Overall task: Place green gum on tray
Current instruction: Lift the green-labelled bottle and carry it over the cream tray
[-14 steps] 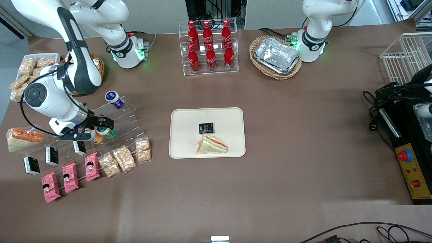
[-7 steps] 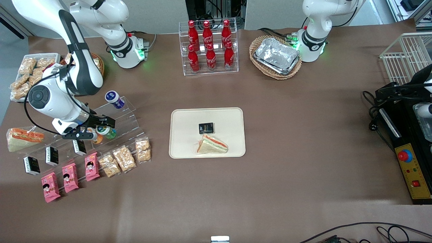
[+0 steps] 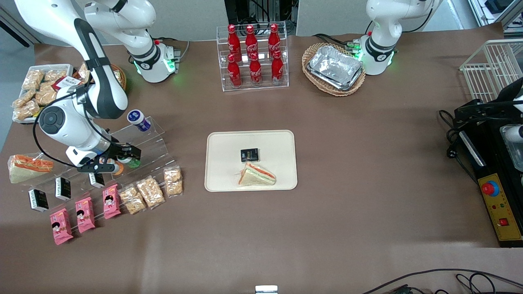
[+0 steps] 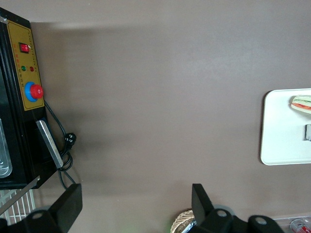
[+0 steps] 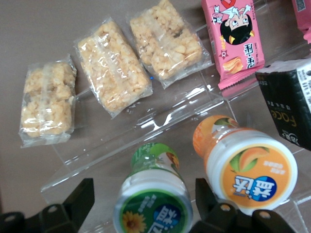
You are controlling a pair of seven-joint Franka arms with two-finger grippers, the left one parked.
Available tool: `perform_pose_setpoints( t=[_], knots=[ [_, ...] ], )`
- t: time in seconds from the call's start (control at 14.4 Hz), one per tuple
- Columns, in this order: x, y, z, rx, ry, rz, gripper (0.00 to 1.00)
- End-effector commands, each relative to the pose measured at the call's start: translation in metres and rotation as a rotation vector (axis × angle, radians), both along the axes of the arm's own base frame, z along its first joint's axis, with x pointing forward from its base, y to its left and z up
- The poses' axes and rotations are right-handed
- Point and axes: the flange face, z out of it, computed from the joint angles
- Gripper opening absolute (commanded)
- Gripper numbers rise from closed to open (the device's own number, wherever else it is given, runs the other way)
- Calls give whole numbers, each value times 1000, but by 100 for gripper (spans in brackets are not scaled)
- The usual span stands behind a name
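Hand (image 5: 146, 204) open astride green gum (image 5: 153, 196) | front view: gum mostly hidden

Even bright overhead light, sharp front view. Soft shadows fall on the desk (image 3: 347, 122) under the arm. Glare on the clear acrylic rack (image 5: 160, 116) and foil trays (image 3: 336, 66). Wrist views slightly soft.

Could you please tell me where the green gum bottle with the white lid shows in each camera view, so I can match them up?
Front view: the green gum bottle lies on the clear acrylic stepped stand, at the right arm's tool.
Right wrist view: the bottle sits between the open tool fingers.
Left wrist view: not in it.
Shared landmark: the orange-bodied gum bottle beside it.
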Motion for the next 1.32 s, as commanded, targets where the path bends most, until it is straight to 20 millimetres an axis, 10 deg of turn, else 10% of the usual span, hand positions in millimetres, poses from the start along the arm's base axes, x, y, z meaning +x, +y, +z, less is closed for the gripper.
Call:
perform_pose_setpoints(
  t=[0.0,0.21,0.42,0.97,1.25],
  knots=[
    [5,-3,-3,9,-22,0,51],
    [8,-3,1,10,-24,12,19],
    [14,-2,20,14,-10,14,19],
    [45,0,203,28,154,41,19],
    [40,13,263,38,168,54,19]
  ],
)
